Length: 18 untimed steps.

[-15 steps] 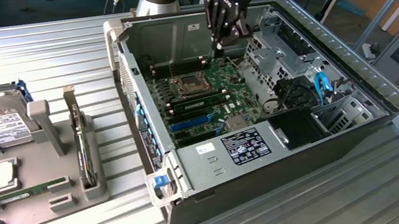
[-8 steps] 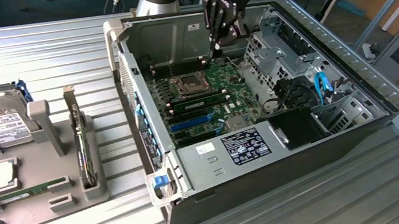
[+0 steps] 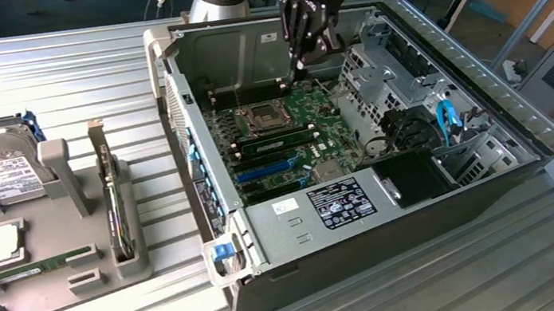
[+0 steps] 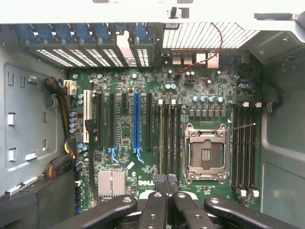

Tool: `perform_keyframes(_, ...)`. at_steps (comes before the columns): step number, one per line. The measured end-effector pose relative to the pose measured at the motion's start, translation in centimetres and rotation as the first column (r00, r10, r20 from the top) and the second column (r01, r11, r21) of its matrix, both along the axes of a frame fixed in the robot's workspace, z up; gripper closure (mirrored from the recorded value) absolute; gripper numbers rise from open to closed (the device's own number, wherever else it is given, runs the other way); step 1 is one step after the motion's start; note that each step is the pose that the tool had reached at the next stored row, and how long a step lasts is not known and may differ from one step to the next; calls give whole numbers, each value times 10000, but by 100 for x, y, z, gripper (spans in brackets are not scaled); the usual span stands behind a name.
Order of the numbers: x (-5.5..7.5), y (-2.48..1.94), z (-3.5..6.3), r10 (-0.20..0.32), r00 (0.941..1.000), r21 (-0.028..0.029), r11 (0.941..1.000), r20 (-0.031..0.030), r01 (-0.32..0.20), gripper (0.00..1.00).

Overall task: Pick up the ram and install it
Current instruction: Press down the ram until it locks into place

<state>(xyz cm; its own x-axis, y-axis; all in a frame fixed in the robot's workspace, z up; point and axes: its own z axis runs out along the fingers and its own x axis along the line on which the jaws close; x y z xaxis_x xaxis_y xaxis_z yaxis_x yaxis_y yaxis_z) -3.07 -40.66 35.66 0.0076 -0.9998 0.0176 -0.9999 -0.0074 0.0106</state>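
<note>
Pincer [image 3: 299, 62] together, empty, above the motherboard [image 3: 299, 116].
Ram [image 3: 29, 268] lies in tray [image 3: 49, 300], exterior view's lower left.

The ram [image 3: 32, 266] is green with small dark chips, and the tray [image 3: 43, 292] is grey. The motherboard [image 4: 124, 90] is green with one bright blue slot [image 4: 137, 121]. The gripper [image 4: 166, 183] is black, and the tabletop [image 3: 52, 80] is silver with long stripes.
</note>
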Motion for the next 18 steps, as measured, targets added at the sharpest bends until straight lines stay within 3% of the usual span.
perform_keyframes(10,6,-1,0,35,10000,-1,10000,21,-35,89)
perform_keyframes(18,188,0,0,35,10000,0,10000,20,-35,89)
